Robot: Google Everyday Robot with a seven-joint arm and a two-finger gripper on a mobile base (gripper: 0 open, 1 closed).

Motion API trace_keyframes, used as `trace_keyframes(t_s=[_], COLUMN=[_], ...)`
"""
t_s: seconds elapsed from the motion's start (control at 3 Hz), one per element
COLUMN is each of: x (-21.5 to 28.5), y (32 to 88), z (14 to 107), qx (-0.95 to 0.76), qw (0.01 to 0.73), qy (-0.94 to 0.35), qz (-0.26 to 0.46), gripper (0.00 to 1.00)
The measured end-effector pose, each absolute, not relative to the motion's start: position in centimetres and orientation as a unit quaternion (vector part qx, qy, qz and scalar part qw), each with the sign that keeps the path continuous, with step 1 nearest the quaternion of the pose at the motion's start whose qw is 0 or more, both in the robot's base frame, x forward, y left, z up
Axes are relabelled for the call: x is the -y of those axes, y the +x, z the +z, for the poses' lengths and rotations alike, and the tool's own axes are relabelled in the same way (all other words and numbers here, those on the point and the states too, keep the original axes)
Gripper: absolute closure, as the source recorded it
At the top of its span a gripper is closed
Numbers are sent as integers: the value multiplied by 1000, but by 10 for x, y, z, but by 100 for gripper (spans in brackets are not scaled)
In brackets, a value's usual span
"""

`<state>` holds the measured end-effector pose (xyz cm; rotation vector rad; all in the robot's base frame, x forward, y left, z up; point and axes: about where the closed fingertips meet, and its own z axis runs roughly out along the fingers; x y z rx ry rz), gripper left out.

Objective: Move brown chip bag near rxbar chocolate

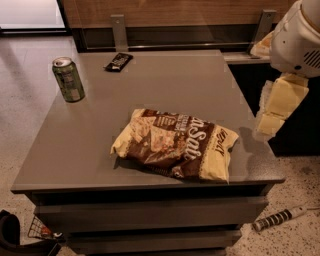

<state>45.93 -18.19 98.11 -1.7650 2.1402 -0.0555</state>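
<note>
The room has a pale speckled floor (30, 105) and a wood-panelled wall (170, 12) at the back, and in the middle stands a low grey table (165, 85) with a flat matte top. The robot's white arm (297, 40) comes in at the upper right of the view. Below it the gripper (272, 117) hangs with its cream-coloured end pointing down, just off the table's right edge and a little above the tabletop. Whether it is spread or pressed together I cannot tell from here; it holds nothing that I can see.

The brown chip bag (175, 145) lies flat on the table to the picture-left of the gripper and a little nearer the front edge. Its cream-yellow end is turned toward the gripper, close to it but not touching. The rxbar chocolate (118, 62) is well away from the gripper, across the table near the far edge, a small black wrapper lying flat. The bag and the bar are well apart. A green soda can (68, 79) stands upright farther still from the gripper, at the table's left side, near the bar. On the floor below the gripper lies a striped stick-like thing (280, 218).
</note>
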Motion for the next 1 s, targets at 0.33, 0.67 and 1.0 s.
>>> trace_keyframes(t_s=[0.33,0.67,1.0], x=[146,107,79], y=[475,489,499], z=[966,939,905], qx=[-744,-737,-739], qw=[163,134,120], qy=[-648,-662,-660], qz=[4,27,62], gripper=[0,0,0])
